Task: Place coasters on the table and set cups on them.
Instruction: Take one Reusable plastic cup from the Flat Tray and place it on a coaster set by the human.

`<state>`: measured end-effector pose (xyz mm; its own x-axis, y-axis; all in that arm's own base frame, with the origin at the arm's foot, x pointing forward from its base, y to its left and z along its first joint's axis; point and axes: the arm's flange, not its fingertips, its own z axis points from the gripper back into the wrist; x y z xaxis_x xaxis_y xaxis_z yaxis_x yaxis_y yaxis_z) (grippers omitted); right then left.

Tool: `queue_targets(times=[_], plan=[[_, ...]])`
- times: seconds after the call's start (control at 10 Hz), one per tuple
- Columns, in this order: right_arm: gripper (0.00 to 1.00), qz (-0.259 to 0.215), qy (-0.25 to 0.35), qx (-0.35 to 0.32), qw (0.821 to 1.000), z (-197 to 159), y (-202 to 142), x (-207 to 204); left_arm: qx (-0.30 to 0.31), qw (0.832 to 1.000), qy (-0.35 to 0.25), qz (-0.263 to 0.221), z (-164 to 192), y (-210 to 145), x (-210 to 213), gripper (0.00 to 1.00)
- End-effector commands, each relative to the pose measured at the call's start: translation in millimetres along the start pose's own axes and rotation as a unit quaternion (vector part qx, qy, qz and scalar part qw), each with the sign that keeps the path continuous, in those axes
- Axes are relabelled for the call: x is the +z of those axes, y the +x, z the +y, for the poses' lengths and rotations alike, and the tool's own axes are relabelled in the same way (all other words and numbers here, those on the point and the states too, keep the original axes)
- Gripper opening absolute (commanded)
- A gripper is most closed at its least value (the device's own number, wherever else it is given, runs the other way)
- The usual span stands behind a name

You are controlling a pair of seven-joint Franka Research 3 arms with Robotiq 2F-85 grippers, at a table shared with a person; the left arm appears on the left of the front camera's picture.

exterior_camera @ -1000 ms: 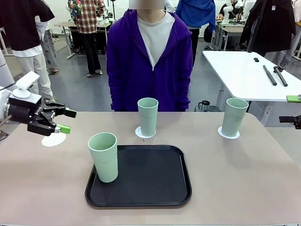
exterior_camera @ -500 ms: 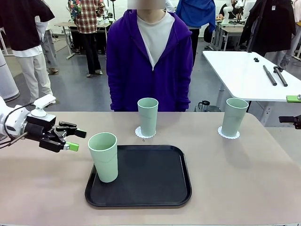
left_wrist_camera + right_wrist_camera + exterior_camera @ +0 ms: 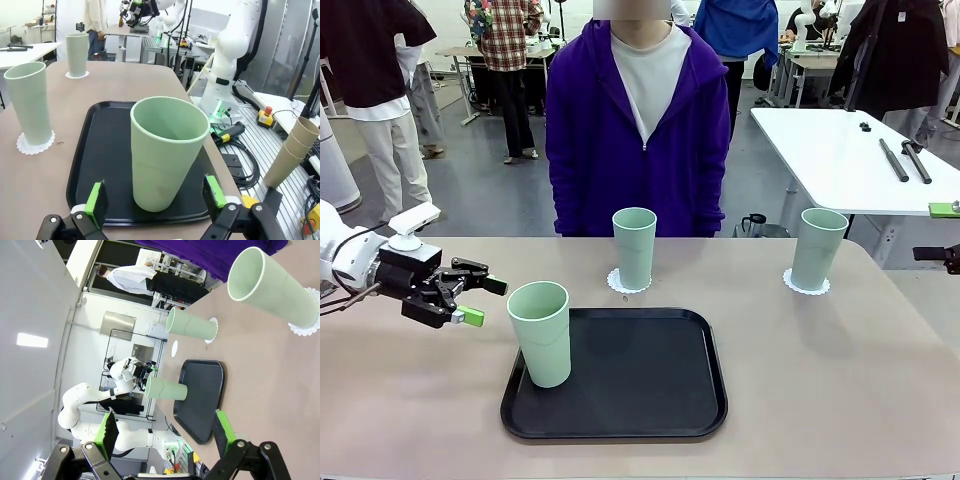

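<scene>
My left tool (image 3: 472,301) is spread wide, facing the cup (image 3: 541,332) on the tray (image 3: 650,400) at 3 o'clock; two cups stand on coasters (image 3: 807,286) on the bench (image 3: 840,390).

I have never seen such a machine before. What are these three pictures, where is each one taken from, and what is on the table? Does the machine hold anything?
These are two robot arms at a tan table, with a person standing on the far side. One picture looks across the table from between the arms. The other two come from small cameras on each arm's wrist, looking along its jaws.

On the table lies a black tray with one green cup standing on it. Two more cups stand on white coasters beyond the tray.

The left gripper has open jaws on either side of the cup on the tray, not gripping it. The right gripper is open too and holds nothing.
</scene>
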<state>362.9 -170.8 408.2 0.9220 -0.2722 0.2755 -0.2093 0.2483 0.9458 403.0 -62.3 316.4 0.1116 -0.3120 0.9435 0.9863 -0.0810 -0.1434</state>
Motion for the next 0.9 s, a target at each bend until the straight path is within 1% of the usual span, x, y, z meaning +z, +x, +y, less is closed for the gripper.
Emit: queue_targets(times=[0.0,0.1,0.2,0.3,0.4,0.5,0.8], plan=[[1.00,-0.005,0.000,0.001,1.000,0.2,0.5,-1.8,0.009,1.000,0.015,-0.002,-2.6,3.4,-2.1,1.00],[1.00,-0.005,0.000,0.001,1.000,0.2,0.5,-1.8,0.009,1.000,0.015,-0.002,-2.6,3.4,-2.1,1.00],[1.00,-0.005,0.000,0.001,1.000,0.2,0.5,-1.8,0.001,1.000,0.002,-0.001,0.2,0.0,0.5,1.00],[1.00,-0.005,0.000,0.001,1.000,0.2,0.5,-1.8,-0.028,1.000,-0.002,0.005,6.9,-8.9,-3.5,1.00],[1.00,-0.005,0.000,0.001,1.000,0.2,0.5,-1.8,-0.050,0.999,0.001,-0.014,9.0,-18.3,-11.2,1.00],[1.00,-0.005,0.000,0.001,1.000,0.2,0.5,-1.8,-0.057,0.998,0.001,-0.037,13.2,-25.0,-17.3,1.00],[1.00,-0.005,0.000,0.001,1.000,0.2,0.5,-1.8,-0.052,0.995,-0.012,-0.080,13.5,-50.0,-34.0,1.00]])
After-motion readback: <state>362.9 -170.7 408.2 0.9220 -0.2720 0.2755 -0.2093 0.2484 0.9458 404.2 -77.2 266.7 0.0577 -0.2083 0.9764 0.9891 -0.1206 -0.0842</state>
